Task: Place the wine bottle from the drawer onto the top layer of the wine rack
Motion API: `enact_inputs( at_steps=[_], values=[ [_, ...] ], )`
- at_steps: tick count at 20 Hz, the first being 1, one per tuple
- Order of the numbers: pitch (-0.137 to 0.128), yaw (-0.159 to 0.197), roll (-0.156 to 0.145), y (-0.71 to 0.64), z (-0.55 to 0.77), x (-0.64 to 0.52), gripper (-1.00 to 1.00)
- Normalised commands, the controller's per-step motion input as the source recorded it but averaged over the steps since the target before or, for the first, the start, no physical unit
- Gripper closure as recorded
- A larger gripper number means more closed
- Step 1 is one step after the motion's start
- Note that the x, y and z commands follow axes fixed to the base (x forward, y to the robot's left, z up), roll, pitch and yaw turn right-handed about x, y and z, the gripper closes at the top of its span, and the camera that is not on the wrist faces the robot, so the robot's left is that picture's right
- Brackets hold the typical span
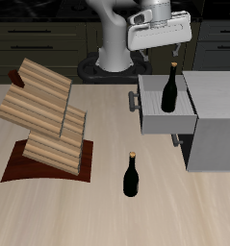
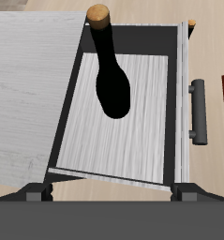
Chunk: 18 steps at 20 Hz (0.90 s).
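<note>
The wine bottle (image 1: 170, 88) (image 2: 112, 75), dark with a gold cap, stands upright inside the open grey drawer (image 1: 157, 117) (image 2: 123, 141). The drawer's handle (image 2: 198, 111) shows on its front. My gripper (image 1: 163, 52) (image 2: 113, 193) hangs above the drawer and the bottle's cap, apart from both. It is open with nothing between its fingers. The wine rack (image 1: 47, 125) is a zigzag wooden stack across the table from the drawer. Its top layer (image 1: 45, 79) is tilted and bare.
A second dark bottle (image 1: 132, 176) stands on the table nearer the front edge, between rack and cabinet. The grey cabinet (image 1: 215, 120) holds the drawer. The rack sits on a dark red-brown base (image 1: 20, 171).
</note>
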Motion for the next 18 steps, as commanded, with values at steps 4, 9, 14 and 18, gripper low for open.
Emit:
enact_inputs(
  at_steps=[4,9,14,18],
  values=[
    [-0.108,0.028,-0.015,-0.05,-0.11,0.02,-1.0],
    [-0.148,0.049,0.029,0.07,-0.08,-0.09,-1.0],
    [-0.113,0.008,0.034,0.05,-0.07,-0.1,-1.0],
    [-0.092,-0.048,-0.019,0.01,-0.03,-0.05,-1.0]
  ],
)
